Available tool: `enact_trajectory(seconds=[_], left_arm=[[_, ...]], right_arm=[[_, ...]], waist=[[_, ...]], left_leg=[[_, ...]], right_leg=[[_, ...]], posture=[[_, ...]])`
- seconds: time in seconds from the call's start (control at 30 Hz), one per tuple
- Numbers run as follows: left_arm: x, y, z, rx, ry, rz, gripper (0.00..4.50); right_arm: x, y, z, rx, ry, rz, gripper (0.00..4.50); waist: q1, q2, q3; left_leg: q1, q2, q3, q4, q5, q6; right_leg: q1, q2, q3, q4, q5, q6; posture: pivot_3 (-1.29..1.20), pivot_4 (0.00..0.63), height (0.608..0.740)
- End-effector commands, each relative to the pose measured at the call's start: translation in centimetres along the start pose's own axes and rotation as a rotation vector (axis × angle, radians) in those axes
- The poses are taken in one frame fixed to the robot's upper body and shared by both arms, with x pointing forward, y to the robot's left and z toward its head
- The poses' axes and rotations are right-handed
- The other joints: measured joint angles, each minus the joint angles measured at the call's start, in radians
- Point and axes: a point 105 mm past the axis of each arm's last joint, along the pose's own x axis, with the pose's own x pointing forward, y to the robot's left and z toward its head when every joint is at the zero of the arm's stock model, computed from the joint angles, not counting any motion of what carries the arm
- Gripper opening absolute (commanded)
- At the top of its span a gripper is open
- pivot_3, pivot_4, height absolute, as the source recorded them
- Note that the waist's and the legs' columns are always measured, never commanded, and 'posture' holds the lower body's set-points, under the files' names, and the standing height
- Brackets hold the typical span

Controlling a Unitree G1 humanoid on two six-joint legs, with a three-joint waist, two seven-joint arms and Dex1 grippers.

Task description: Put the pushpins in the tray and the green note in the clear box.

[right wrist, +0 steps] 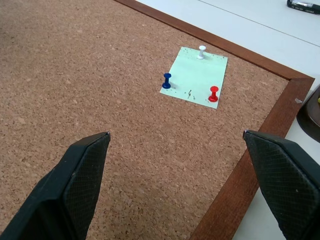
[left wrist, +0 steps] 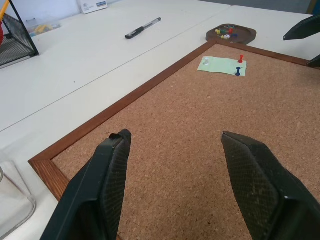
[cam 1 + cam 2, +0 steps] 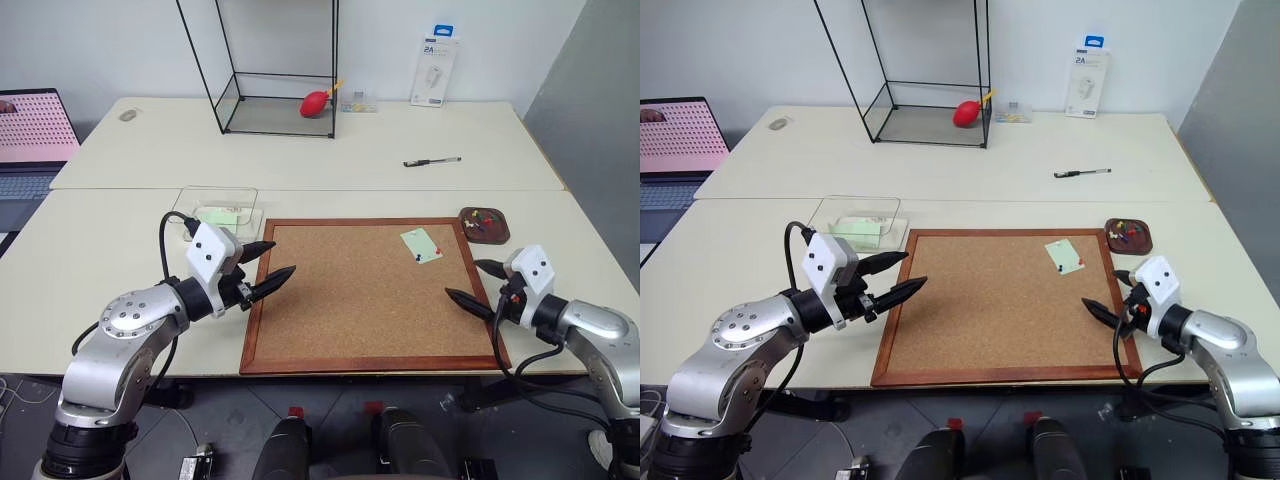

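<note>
While both grippers hover with fingers spread, left gripper (image 3: pixel 265 266) and right gripper (image 3: pixel 478 286) flank the corkboard (image 3: pixel 350 300). Wrist views: green note (image 1: pixel 195 77) pinned by three pushpins (image 1: pixel 166 80) (white, blue, red); tray (image 2: pixel 231 34) apparently holds more.

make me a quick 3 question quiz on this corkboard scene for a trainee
1. How many pushpins hold the green note to the corkboard?
2. True or false: the tray already has pushpins in it.
3. Which gripper is nearer the green note: A) left gripper B) right gripper?

Key
1. Three: a white pushpin, a blue pushpin and a red pushpin.
2. True; several coloured heads lie in it.
3. B. Both grippers are open and hold nothing.
</note>
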Motion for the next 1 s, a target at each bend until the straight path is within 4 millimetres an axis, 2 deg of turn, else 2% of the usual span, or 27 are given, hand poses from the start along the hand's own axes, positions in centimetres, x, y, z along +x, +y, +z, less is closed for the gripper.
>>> enact_trajectory(seconds=[0.03,0.6,0.87,1.0], left_arm=[[0.1,0.0,1.4,0.03,-0.055,-0.012,3.05],[0.3,1.0,1.9,-0.019,-0.037,-0.026,3.05],[1.5,-0.5,2.4,-0.028,-0.078,-0.141,3.05],[2.6,-1.1,2.8,-0.023,-0.101,-0.196,2.37]], right_arm=[[-0.4,-0.3,1.5,-0.028,-0.048,-0.02,4.5],[0.0,0.1,1.7,-0.026,-0.065,-0.01,4.5],[0.1,0.6,2.2,-0.022,-0.078,-0.011,4.5],[0.1,0.8,2.5,-0.019,-0.086,-0.014,4.5]], waist=[[0.0,0.0,0.0],[0.0,0.0,0.0],[0.0,0.0,0.0],[0.001,0.0,0.0]], left_leg=[[0.0,0.0,0.0,0.0,0.0,0.0],[0.0,0.0,0.0,0.0,0.0,0.0],[0.0,0.0,0.0,0.0,0.0,0.0],[0.0,0.0,0.0,0.0,0.0,0.0]], right_leg=[[0.0,0.0,0.0,0.0,0.0,0.0],[0.0,0.0,0.0,0.0,0.001,0.002],[0.0,0.0,0.0,0.0,0.001,0.002],[0.0,0.0,0.0,0.0,0.002,0.003]], posture=[[0.0,0.15,0.74],[0.0,0.15,0.74],[0.0,0.15,0.74],[0.0,0.15,0.74]])
